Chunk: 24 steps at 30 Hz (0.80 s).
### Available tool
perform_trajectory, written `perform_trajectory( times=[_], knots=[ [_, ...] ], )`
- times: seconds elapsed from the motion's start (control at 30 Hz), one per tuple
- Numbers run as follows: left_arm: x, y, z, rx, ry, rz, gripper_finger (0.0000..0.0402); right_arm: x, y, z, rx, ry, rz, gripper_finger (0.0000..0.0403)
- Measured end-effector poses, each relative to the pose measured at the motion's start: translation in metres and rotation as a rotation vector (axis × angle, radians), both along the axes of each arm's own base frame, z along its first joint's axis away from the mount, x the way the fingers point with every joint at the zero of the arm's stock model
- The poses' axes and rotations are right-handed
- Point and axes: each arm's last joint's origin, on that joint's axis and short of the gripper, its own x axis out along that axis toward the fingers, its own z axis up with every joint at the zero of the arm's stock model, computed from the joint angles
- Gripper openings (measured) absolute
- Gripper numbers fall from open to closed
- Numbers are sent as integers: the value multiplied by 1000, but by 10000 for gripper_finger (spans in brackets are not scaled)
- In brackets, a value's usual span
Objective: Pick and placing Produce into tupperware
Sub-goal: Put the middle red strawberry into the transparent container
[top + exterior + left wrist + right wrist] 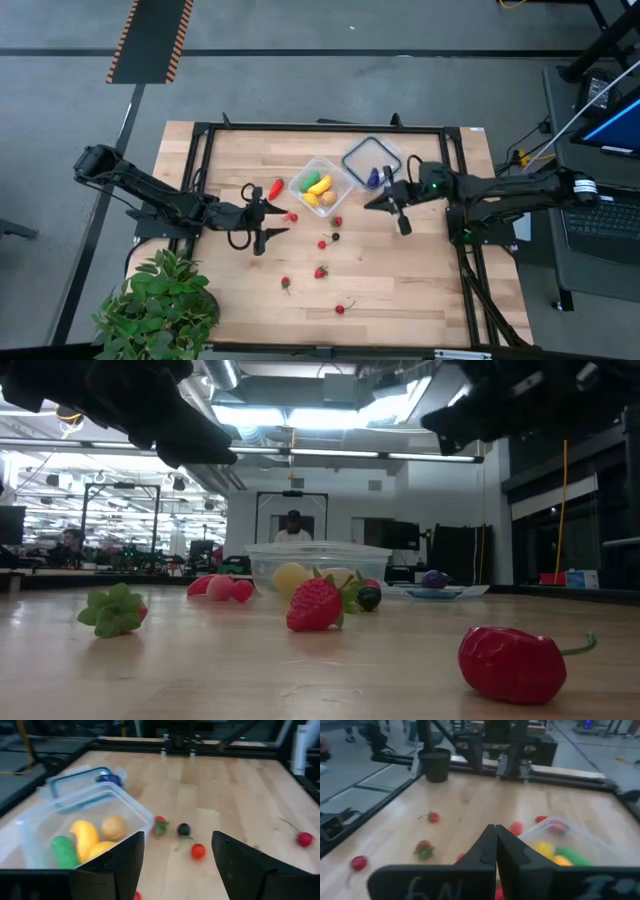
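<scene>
This is a robotics lab or workshop in a large open industrial hall. A wooden bench (400, 270) in a black metal frame stands on a grey concrete floor with a hazard-striped mat (150, 40). A laptop (610, 215) sits on a side desk. Beyond it are strip ceiling lights (300, 410), more workstations and seated people (292, 528).

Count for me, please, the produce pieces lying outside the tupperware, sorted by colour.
Red: 8
Dark: 1
Blue-purple: 1, on the lid
Total: 10
</scene>
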Motion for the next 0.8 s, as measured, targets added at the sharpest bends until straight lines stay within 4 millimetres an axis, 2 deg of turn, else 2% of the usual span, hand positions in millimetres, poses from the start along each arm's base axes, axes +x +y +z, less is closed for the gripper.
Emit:
perform_trajectory(
  times=[0.2, 0.47, 0.63, 0.8],
  knots=[
    [2, -1, 3, -48, -28, -94, 225, -7, 14, -13, 13, -30, 64, 3],
    [6, -2, 0, -105, -14, -161, 222, -7, 29, -14, 8, -56, 138, 4],
    [24, -7, 2, -94, 16, -159, 214, -7, 31, -14, 8, -56, 146, 6],
    [49, -15, 1, -60, 172, -157, 207, -7, 31, -14, 8, -55, 146, 6]
  ],
)
